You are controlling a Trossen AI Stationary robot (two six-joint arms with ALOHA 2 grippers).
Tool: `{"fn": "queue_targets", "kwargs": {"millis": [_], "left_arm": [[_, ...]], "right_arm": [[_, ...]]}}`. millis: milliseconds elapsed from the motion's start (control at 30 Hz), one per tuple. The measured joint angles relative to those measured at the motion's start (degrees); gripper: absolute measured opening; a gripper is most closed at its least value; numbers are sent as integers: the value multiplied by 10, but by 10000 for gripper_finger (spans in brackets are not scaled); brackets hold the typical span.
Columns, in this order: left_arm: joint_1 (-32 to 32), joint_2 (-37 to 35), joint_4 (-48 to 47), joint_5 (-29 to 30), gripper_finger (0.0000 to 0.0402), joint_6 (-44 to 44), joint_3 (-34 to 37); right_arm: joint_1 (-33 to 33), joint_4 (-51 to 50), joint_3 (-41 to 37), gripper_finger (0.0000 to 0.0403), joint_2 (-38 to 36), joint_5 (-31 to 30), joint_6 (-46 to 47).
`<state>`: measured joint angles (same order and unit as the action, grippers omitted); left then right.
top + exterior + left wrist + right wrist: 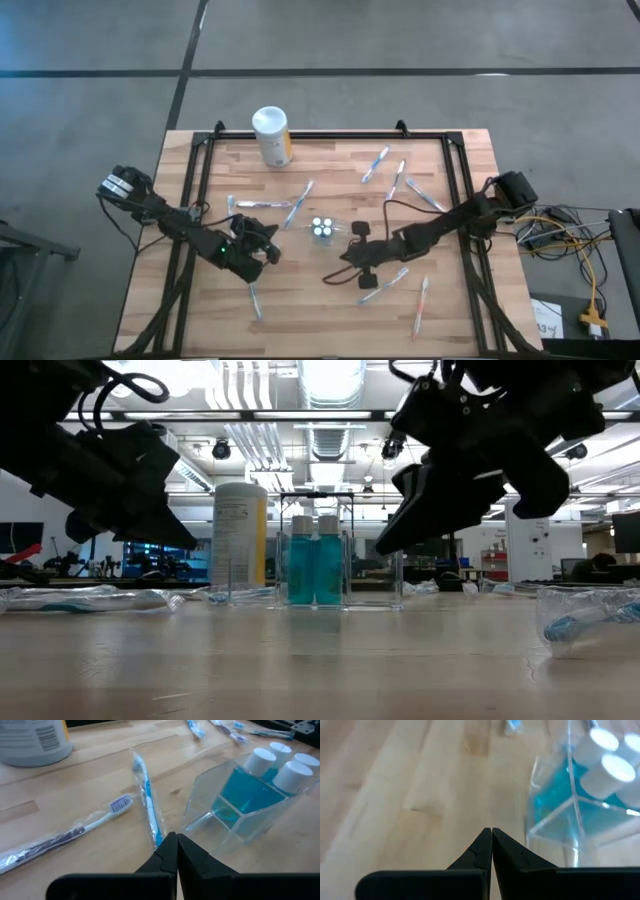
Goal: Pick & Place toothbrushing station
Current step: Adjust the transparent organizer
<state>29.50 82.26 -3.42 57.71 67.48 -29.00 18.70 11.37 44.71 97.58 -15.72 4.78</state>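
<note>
A clear plastic cup [322, 228] stands on its base mid-table with teal, white-capped tubes [240, 795] upright inside. Wrapped toothbrushes lie flat around it: a blue one [147, 795] and a white one [75, 832] on the cup's left, others [385, 160] toward the far right and near edge [385, 285]. My left gripper [268, 245] hovers shut just left of the cup, above the blue toothbrush's end. My right gripper [346, 256] hovers shut just near-right of the cup [580, 800]. In the low view both grippers [185, 540] [385, 545] hang clear of the tabletop.
A white canister with a yellow label [270, 135] stands at the far edge. Black frame rails [200, 180] run along the table's left, right and far sides. More wrapped toothbrushes lie near the front [420, 305] [255, 300]. Bare wood shows in front of the cup.
</note>
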Motion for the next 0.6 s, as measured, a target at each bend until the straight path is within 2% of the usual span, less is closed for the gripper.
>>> {"fn": "queue_targets", "kwargs": {"millis": [267,600], "left_arm": [[-5,0,35,-28,2,-22,1],[-27,0,63,-54,2,-60,1]], "right_arm": [[-2,-39,-1,8,-14,-66,44],[-3,-43,-2,8,-14,-103,58]]}}
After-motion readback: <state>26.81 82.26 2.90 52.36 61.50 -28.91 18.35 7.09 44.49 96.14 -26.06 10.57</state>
